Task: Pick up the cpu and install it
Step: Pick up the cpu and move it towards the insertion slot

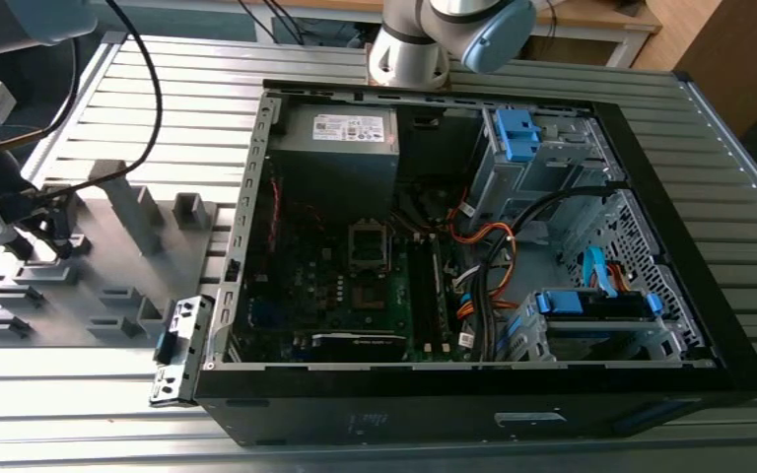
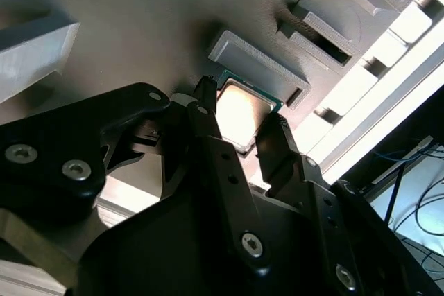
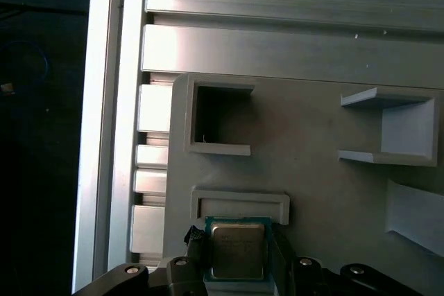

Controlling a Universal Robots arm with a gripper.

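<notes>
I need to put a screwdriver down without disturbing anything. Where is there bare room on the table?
In the exterior view, bare slatted table shows above the grey fixture plate, beside the case, and in the strip below the plate. Crowded: the plate's blocks, where the tool sits at the cpu, and the cable-filled case.

An open black computer case (image 1: 418, 419) lies on the slatted metal counter (image 1: 181, 89), motherboard (image 1: 332, 291) exposed. Beside it, toward the exterior view's left, a grey fixture plate (image 1: 90, 271) carries upright blocks (image 1: 129, 202).
</notes>
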